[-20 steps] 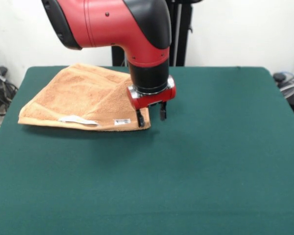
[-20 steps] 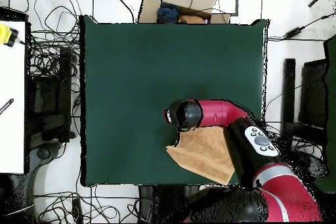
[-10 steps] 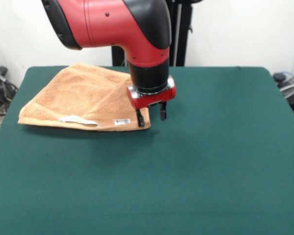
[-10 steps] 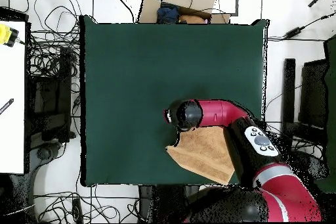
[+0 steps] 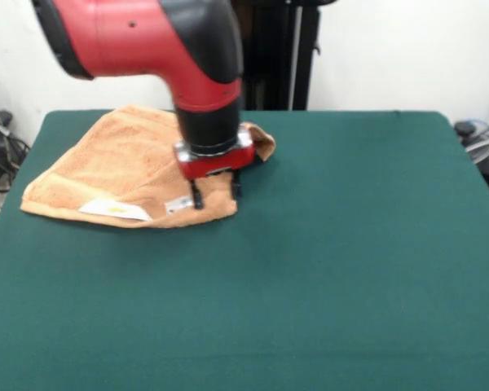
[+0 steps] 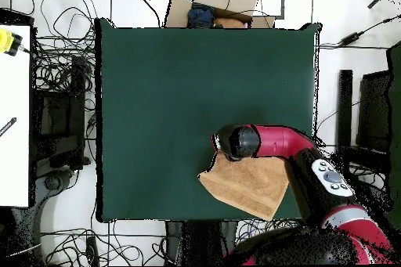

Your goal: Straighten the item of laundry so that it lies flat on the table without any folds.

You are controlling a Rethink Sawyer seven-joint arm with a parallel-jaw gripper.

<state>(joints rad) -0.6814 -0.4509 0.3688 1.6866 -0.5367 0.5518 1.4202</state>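
- The towel (image 5: 122, 167) lies crumpled and folded over itself at about ten o'clock on the counter (image 5: 326, 269) in the front view — white labels (image 5: 114, 211) show along its near hem.
- One corner (image 5: 261, 140) curls up just behind the arm's wrist.
- The tool (image 5: 215, 191) hangs over the towel's near right edge, its two fingers spread apart — pinching nothing.
- Seen from overhead, the arm (image 6: 270, 142) covers the towel's top edge.
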